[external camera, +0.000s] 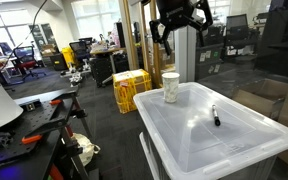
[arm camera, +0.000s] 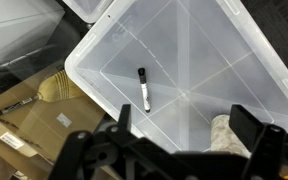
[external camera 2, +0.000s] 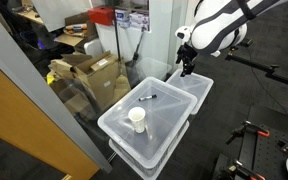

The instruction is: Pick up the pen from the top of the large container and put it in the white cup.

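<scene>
On top of the large container (external camera: 189, 135): the pen (external camera: 215, 117) lies flat in the sunk part of the lid, near the middle, away from every edge.
Why the pen is easy to reach: nothing lies over it or beside it, and the lid under it is flat.
Pen from above: the wrist view shows the pen (arm camera: 144, 90) with its long side running up and down the picture, on the see-through lid (arm camera: 189, 45).
White cup (external camera: 171, 87): it stands upright on the same lid, close to one edge, with its open mouth up so the pen can drop in.
Cup and pen: they are apart, not touching; in an exterior view the white cup (external camera 2: 137, 119) stands nearer the camera than the pen (external camera 2: 147, 98).
Gripper (external camera: 182, 32): it hangs up in the air over the lid, its jaws spread wide, with nothing in them.
Gripper from the wrist: the two fingers (arm camera: 124, 118) show at the bottom, with the pen ahead of them, not between them.
Step now, my guess: the arm is looking down and lining up before it goes low.
What comes next, my guess: turn so the jaws cross the thin pen, then come down and pinch.
What could go wrong: the pen is thin and round, so it may roll on the smooth lid.
Nearby: yellow crates (external camera: 131, 90) sit on the floor past the container.
</scene>
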`<action>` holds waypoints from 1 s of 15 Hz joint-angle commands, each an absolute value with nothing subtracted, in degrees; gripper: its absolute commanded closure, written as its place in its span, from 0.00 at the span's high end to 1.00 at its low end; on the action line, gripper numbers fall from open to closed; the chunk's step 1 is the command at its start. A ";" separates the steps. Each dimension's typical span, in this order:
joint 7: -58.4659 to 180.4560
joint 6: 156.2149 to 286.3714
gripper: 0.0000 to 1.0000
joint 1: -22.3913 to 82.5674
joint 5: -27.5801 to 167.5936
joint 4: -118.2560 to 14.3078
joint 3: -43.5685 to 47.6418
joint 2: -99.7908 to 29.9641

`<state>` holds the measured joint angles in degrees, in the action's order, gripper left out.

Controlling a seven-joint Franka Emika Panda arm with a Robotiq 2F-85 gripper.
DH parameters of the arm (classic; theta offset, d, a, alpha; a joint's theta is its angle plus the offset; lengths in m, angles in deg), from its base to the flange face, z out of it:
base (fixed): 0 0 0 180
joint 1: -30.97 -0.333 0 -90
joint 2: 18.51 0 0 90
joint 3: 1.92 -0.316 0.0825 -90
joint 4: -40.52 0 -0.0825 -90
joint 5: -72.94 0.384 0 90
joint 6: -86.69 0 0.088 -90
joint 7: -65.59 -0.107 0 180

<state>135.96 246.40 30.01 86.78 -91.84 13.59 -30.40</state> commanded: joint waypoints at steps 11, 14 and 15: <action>132.47 247.98 1.00 43.38 80.85 -83.30 0.80 -41.17; 133.65 248.38 1.00 46.17 82.30 -79.70 -2.25 -45.20; 133.80 248.44 1.00 47.09 82.40 -78.51 -3.17 -46.44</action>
